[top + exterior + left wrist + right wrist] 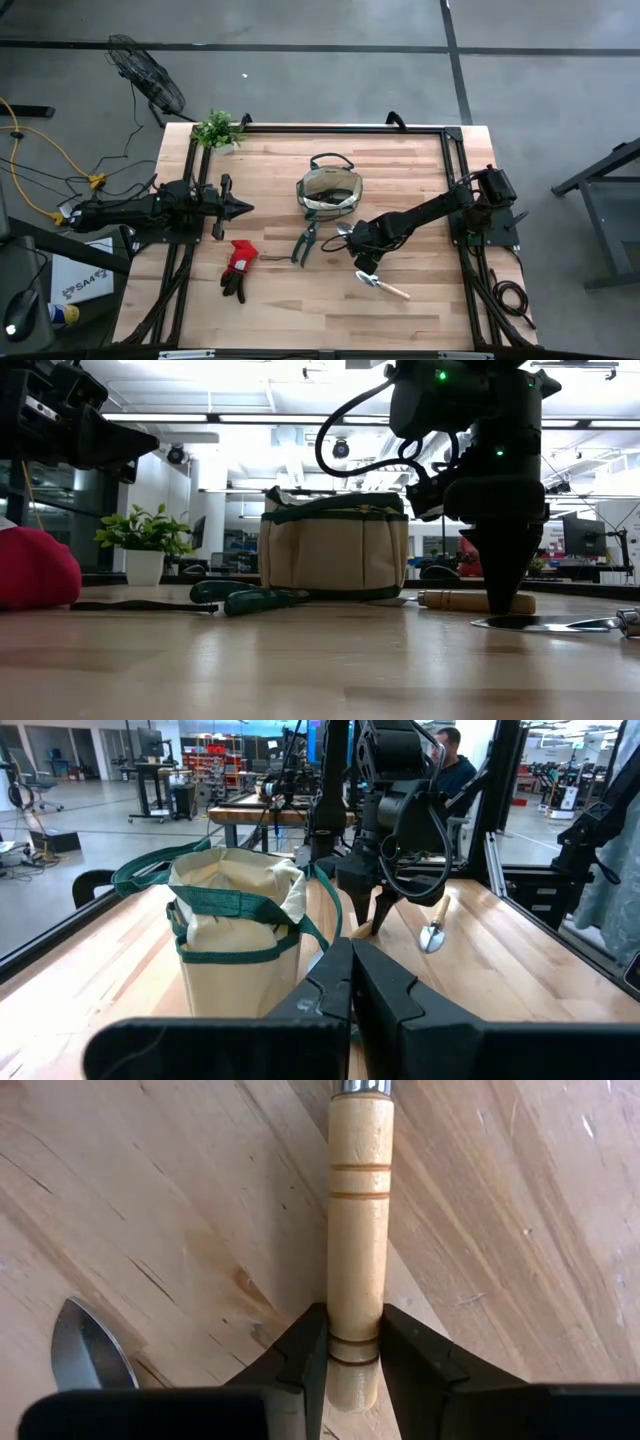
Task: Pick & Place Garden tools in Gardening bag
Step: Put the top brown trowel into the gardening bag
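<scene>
- The right tool (354, 1342) is down at the table (420, 310), its two dark fingers (305, 1350) clamped on either side of the pale wooden handle of a trowel (358, 1230); the handle carries thin orange-brown rings and ends in a silver collar.
- A second trowel (380, 285) lies just beside it on the wood, silver blade and light handle flat on the table.
- The bag (329, 190), a round tan tote with dark green trim and a looped handle, stands upright near the table's middle.
- Green-handled shears (304, 243) lie just in front of the bag; a red-and-black glove pair (237, 268) rests further left.
- The left tool (243, 208) hangs clenched and empty above the table's left side, well apart from the bag.
</scene>
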